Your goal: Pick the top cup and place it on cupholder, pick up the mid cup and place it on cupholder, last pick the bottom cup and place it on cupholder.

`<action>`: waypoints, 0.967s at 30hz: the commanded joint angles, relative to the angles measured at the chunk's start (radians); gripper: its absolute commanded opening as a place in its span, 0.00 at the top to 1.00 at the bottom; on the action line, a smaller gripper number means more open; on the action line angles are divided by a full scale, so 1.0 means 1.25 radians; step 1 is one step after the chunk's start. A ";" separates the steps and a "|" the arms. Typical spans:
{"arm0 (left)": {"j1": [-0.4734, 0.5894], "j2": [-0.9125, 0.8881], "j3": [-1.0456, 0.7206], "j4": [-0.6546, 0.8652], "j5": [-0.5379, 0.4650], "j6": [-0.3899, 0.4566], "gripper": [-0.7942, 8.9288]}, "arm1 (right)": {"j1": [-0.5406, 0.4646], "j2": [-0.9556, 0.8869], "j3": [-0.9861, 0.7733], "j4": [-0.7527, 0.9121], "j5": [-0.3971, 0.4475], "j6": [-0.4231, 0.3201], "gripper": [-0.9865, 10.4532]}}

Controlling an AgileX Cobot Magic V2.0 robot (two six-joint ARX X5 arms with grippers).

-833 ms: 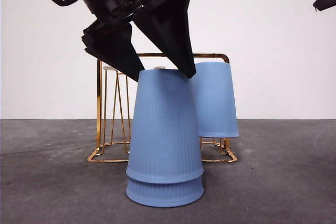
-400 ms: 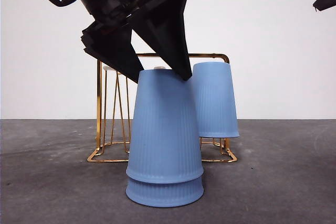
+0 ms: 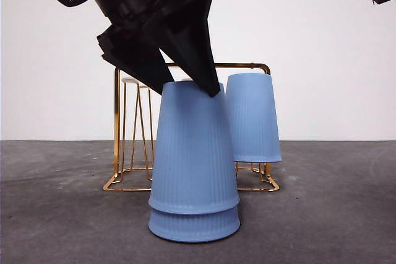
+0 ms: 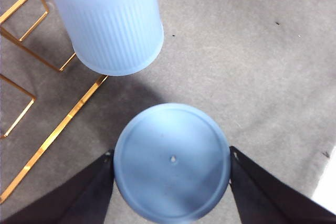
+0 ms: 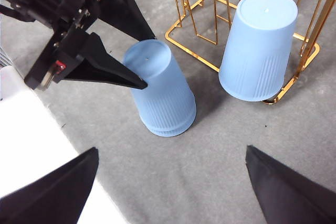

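Observation:
Two blue ribbed cups stand upside down, nested in a stack, in front of the gold wire cupholder (image 3: 117, 128). The mid cup (image 3: 193, 153) covers the bottom cup (image 3: 193, 228), of which only the rim shows. My left gripper (image 3: 189, 89) comes down from the upper left, and its jaws press both sides of the mid cup's closed end (image 4: 172, 161). Another blue cup (image 3: 252, 119) hangs upside down over a peg at the cupholder's right. My right gripper (image 5: 173, 182) hovers high above the scene, open and holding nothing.
A white-tipped bare peg (image 3: 130, 81) stands at the cupholder's left side. The dark grey table (image 3: 334, 214) stretches to both sides of the stack. A white surface (image 5: 31, 145) borders the table on one side.
The left gripper's jaws have drawn together around the top of the stack; the jaw farther from the cupholder slid inward onto the cup. The cups have not moved.

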 commanded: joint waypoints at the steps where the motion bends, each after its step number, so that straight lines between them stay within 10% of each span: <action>1: -0.009 0.012 0.016 0.001 0.010 0.007 0.68 | 0.005 0.002 0.006 0.008 0.002 0.009 0.52; 22: 0.003 -0.243 0.028 -0.005 0.008 -0.056 0.68 | 0.005 0.002 0.006 0.008 0.002 0.008 0.52; 29: 0.030 -0.358 0.028 -0.023 -0.145 -0.070 0.68 | 0.005 0.002 0.006 0.011 0.002 0.005 0.52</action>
